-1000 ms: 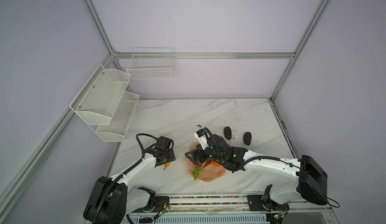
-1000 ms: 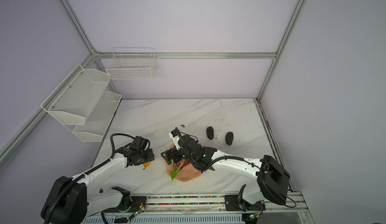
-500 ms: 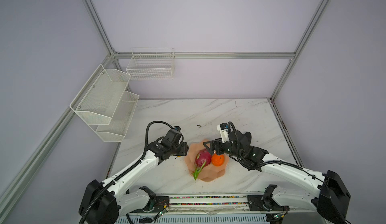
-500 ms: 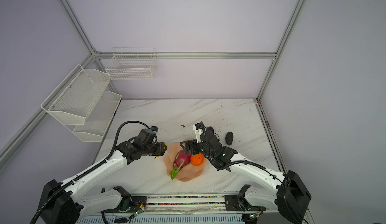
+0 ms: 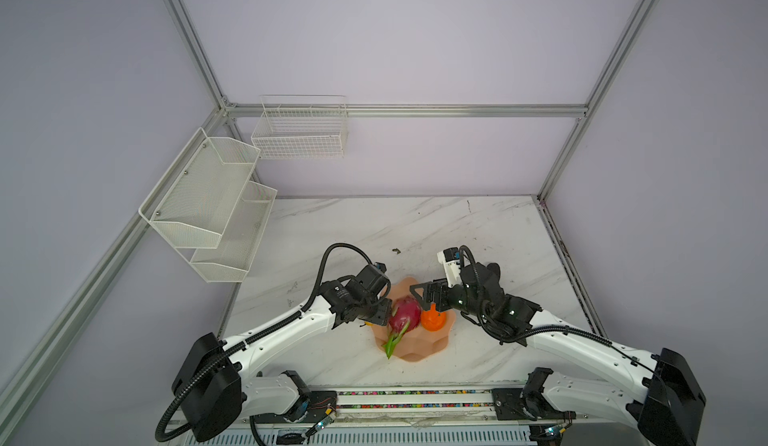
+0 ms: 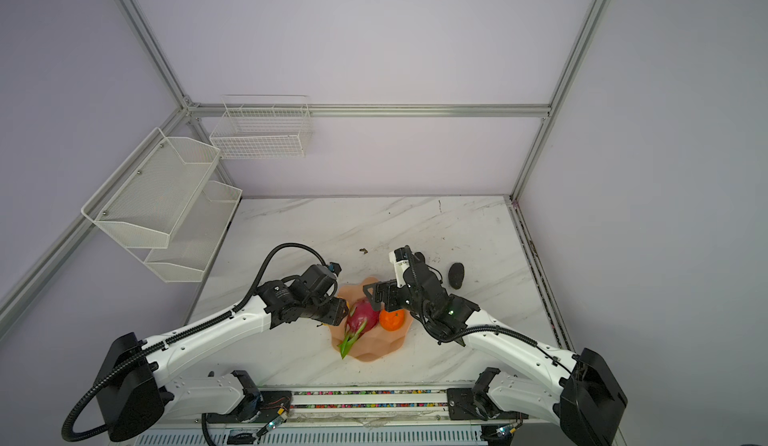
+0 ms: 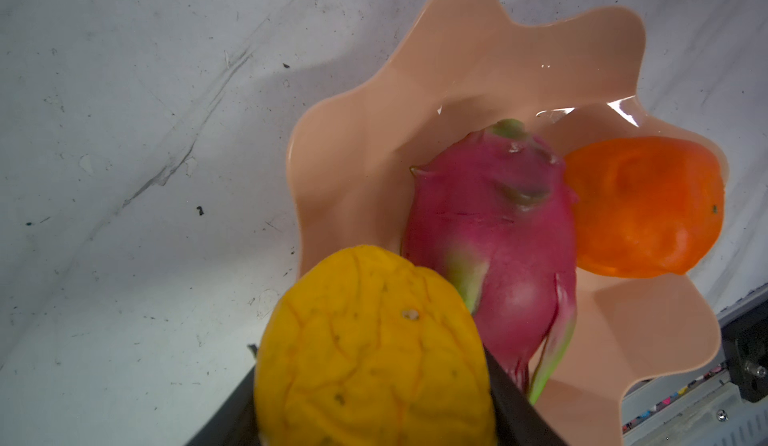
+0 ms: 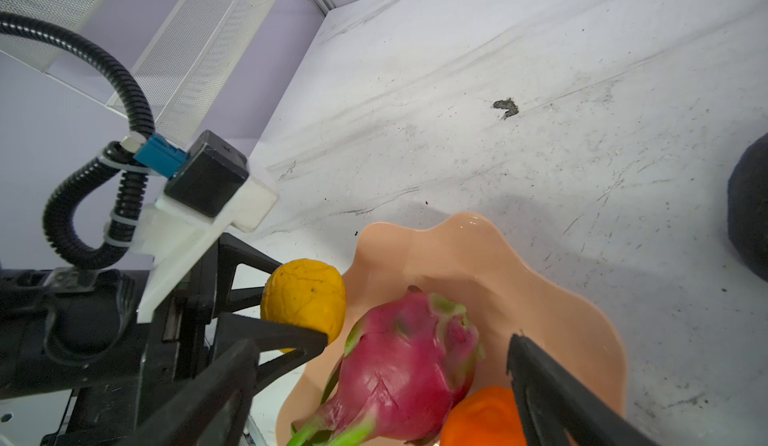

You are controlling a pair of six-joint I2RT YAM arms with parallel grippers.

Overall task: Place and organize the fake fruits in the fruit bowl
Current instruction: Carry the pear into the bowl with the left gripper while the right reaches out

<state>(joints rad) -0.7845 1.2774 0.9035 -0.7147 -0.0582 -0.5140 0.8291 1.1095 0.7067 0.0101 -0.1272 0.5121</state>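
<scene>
Left gripper (image 5: 380, 314) clamped on wrinkled yellow pear (image 7: 370, 352); right gripper (image 5: 420, 298) spread wide above glossy scalloped peach bowl (image 7: 478, 48).

Soft, even light from above fills the pale cell in both top views

White glare streaks the glossy fruit bowl (image 7: 490, 61) in the left wrist view, where the yellow pear (image 7: 370, 352) looms soft and out of focus close to the lens; faint, diffuse shadows lie on the marble table (image 8: 540, 90), and the wide angle splays the frame posts (image 5: 187, 36) toward the corners
</scene>
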